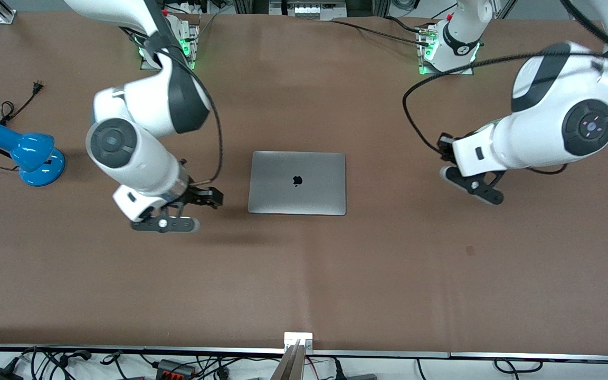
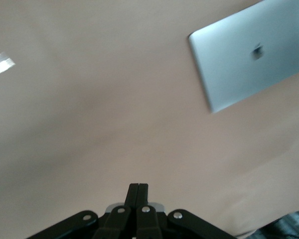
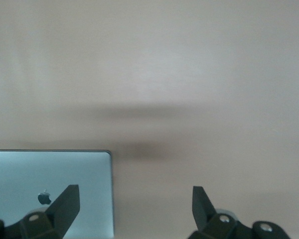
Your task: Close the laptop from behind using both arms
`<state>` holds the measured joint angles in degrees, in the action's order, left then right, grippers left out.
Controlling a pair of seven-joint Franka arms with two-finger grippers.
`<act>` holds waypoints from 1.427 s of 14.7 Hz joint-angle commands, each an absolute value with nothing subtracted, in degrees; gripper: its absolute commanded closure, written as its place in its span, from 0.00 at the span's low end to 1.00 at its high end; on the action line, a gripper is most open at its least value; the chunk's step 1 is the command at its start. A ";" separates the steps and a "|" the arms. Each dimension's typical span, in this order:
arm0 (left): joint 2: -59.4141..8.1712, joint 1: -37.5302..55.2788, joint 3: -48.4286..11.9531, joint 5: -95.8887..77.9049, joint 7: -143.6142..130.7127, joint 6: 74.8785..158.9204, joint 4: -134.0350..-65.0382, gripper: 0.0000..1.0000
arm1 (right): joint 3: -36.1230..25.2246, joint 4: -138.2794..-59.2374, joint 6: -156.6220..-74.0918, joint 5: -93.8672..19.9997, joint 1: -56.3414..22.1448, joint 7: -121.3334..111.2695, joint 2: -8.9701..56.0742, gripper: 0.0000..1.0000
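The space-grey laptop (image 1: 297, 182) lies shut and flat in the middle of the brown table, lid up with the black apple logo showing. It also shows in the left wrist view (image 2: 249, 59) and in the right wrist view (image 3: 65, 169). My right gripper (image 1: 164, 225) is over bare table beside the laptop, toward the right arm's end; its fingers are spread wide and empty (image 3: 135, 191). My left gripper (image 1: 472, 184) is over bare table toward the left arm's end, well apart from the laptop; its fingers are pressed together on nothing (image 2: 138, 185).
A blue desk lamp (image 1: 24, 153) with a black cord and plug lies near the right arm's end of the table. The arm bases (image 1: 444, 50) stand along the table's back edge. A metal bracket (image 1: 298, 339) sits at the edge nearest the front camera.
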<state>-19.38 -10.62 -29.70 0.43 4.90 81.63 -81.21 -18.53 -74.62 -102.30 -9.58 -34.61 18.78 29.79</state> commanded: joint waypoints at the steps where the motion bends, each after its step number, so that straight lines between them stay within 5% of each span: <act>1: -20.04 -9.93 -30.24 6.84 2.38 73.23 -74.89 0.93 | -22.14 -75.67 -99.06 -9.49 -34.37 16.45 25.85 0.00; 3: -19.86 -10.11 -30.06 8.52 2.37 69.54 -74.18 0.57 | -23.28 -75.59 -98.96 -9.49 -33.23 13.37 25.05 0.00; 4: -19.78 -10.28 -29.97 8.61 2.37 68.56 -74.18 0.18 | -23.55 -75.59 -98.96 -9.58 -32.18 12.75 24.00 0.00; 5: -19.78 -10.37 -29.80 8.53 2.37 68.29 -74.18 0.00 | -23.47 -75.59 -98.96 -9.58 -30.78 11.61 23.47 0.00; 11: -20.04 -10.98 -29.53 7.56 2.72 68.20 -70.16 0.00 | -24.44 -75.59 -99.05 -9.58 -24.19 11.16 20.92 0.00; 14: -18.81 -10.72 -26.30 7.12 1.07 71.45 -70.75 0.00 | -13.66 -75.59 -99.14 -9.06 -12.26 7.14 18.82 0.00; 18: -13.12 -0.47 -5.77 -0.17 -2.37 78.90 -77.32 0.00 | -5.90 -77.07 -99.05 -7.92 -1.60 -0.86 16.79 0.00; 21: -6.01 3.25 -1.50 -0.53 -2.81 86.20 -87.59 0.00 | -3.52 -78.74 -98.88 -3.44 0.78 -2.63 14.95 0.00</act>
<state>-14.27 0.39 -4.47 0.34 -1.21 81.13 -76.99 -6.47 -75.69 -99.09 -6.25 -1.11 -1.27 17.82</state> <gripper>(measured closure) 0.000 0.000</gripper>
